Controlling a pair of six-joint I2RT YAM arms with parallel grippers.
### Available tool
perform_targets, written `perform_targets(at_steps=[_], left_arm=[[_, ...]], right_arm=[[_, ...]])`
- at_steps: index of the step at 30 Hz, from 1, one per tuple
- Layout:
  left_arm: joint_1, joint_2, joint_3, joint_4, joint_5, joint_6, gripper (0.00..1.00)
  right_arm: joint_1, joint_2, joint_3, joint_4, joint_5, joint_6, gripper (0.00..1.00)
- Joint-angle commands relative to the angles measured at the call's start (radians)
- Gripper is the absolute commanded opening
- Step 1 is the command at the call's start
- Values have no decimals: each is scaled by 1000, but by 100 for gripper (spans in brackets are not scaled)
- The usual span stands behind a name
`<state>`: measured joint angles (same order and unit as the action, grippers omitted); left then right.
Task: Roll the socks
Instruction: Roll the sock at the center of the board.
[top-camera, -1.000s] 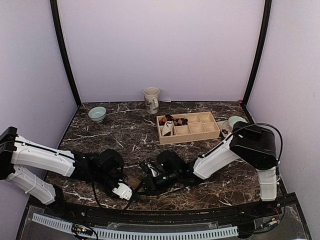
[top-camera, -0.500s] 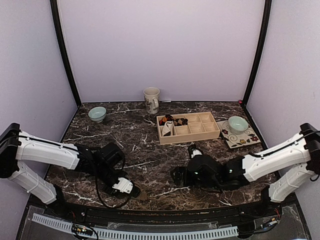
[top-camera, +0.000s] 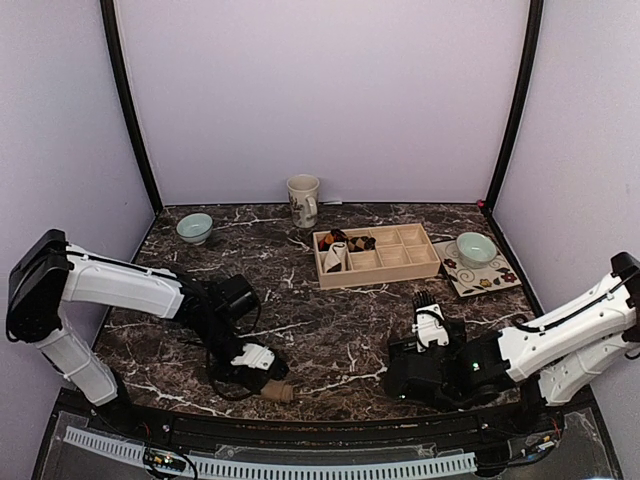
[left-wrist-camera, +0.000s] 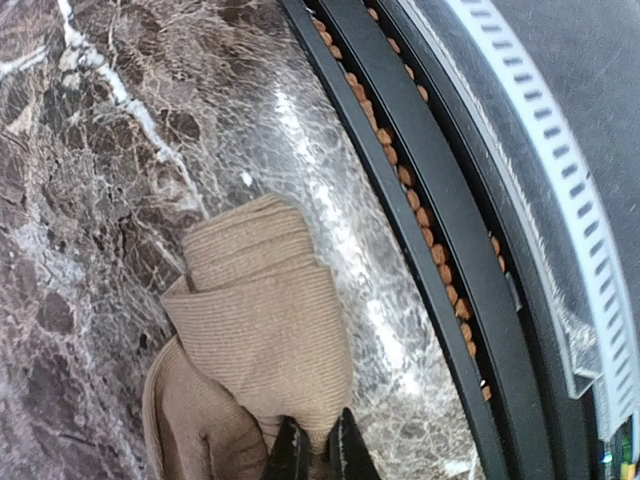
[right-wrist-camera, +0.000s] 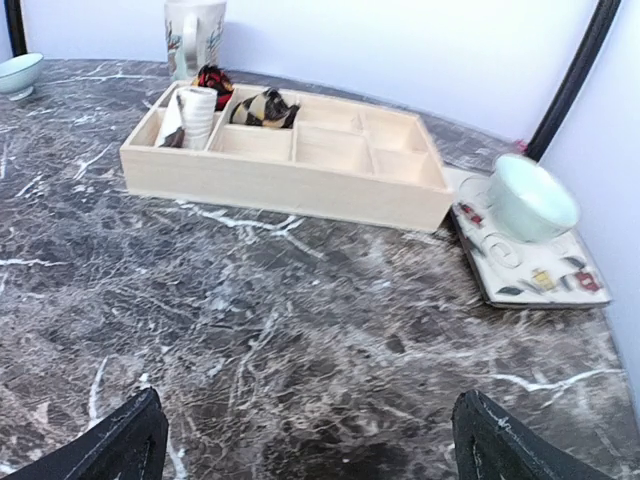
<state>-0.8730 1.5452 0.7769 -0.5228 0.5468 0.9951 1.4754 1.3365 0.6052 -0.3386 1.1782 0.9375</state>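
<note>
The plain tan sock (left-wrist-camera: 262, 322) lies folded over itself on the marble close to the table's near edge, also seen as a small tan bundle (top-camera: 276, 391) in the top view. My left gripper (left-wrist-camera: 318, 452) is shut on its lower fold; from above, that gripper (top-camera: 266, 379) sits at the sock's left end. The argyle sock (right-wrist-camera: 262, 107) lies rolled in a back compartment of the wooden tray (right-wrist-camera: 300, 195). My right gripper (right-wrist-camera: 315, 450) stands open and empty over bare marble, well right of the tan sock; in the top view it (top-camera: 425, 301) points toward the tray.
In the tray also sit a white striped rolled sock (right-wrist-camera: 195, 115) and a reddish-brown bundle (right-wrist-camera: 212, 78). A mug (top-camera: 303, 199) stands behind the tray, a teal bowl (top-camera: 475, 247) on a patterned plate (right-wrist-camera: 535, 270) at right, another bowl (top-camera: 194, 227) at back left. A black rail (left-wrist-camera: 440, 240) borders the near edge.
My right gripper has let go, opened wide and swung right, away from the sock. The left gripper has kept the tan sock close to the near edge.
</note>
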Motion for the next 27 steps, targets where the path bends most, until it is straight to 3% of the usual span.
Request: perform_targets(at_steps=[1,2,3,5,8,12,16,18,21,23,27], left_arm=[[39,106,71,-142,65,-38,0],[46,109,71,-133,77,-36,0],[49,108,67,-121,83,-36,0],[56,110,71,-111,92,-36,0],[94,157,117,-153,150,-32,0],[137,249,190,-223,186,-31,0],[167,263,198,-232,239,-23,0],[177,267,206,-247,261,-12,0],[196,298,229,-282,288,-3,0],[203,321,242,-301,298,8,0],[210,350,253,-330,326,22,0]], right_arm=[[76,109,59,-125,189,28,100],[68,151,28,46,98,-209,100],[64,225,33,117,19,-332,100],[90,320,122,61,-35,-295,99],[184,270,93,410,-99,-585,99],[100,165,48,650,-514,-662,99],[62,202,139,594,-675,-721,99],[56,245,189,521,-667,-769,100],[68,323,255,386,-453,-852,100],[72,316,249,391,-329,-881,100],[51,264,258,409,-324,-884,100]])
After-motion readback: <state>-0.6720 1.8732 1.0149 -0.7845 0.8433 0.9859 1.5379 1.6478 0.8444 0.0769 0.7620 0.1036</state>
